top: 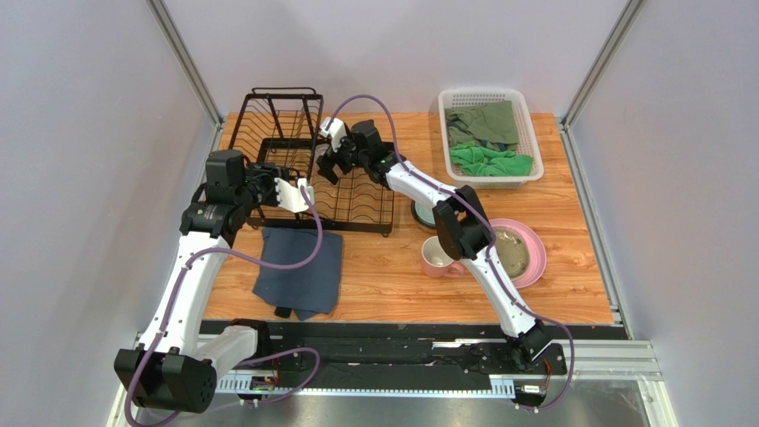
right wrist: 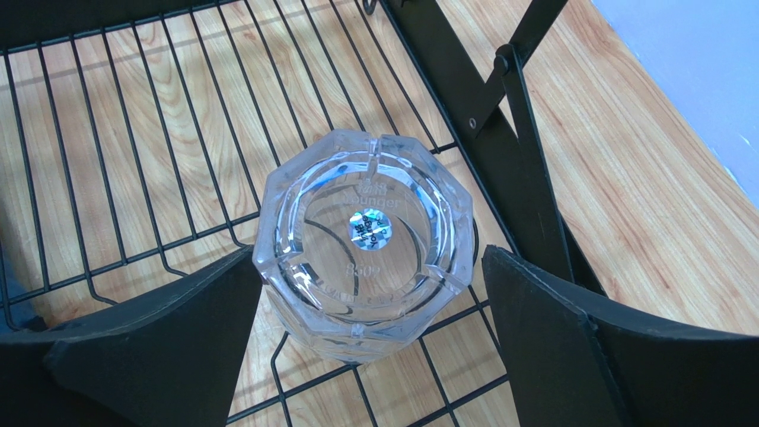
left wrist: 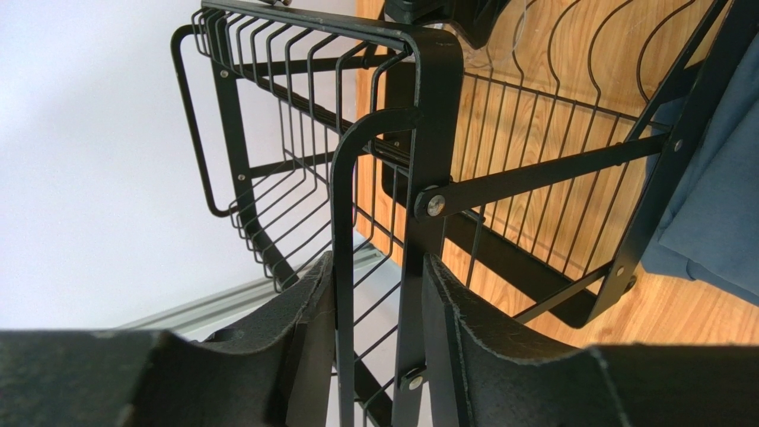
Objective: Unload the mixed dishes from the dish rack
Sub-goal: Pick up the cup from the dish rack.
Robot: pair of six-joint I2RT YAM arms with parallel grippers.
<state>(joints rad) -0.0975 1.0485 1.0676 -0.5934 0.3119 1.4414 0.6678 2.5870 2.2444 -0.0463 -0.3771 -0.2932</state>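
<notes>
While left hand [left wrist: 376, 263] on dish rack [left wrist: 429, 116], right hand [right wrist: 370, 258] wide astride clear glass [right wrist: 361, 236]

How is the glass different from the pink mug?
The glass is see-through; the pink mug is pink. The glass sits on the dish rack's wires; the mug stands on the wooden table. The right claw is open around the glass; no claw is near the mug. Both are for drinking.

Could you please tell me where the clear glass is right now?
Right wrist view: the clear glass stands on the dish rack's lower wire tray, inside the open right gripper.
</notes>
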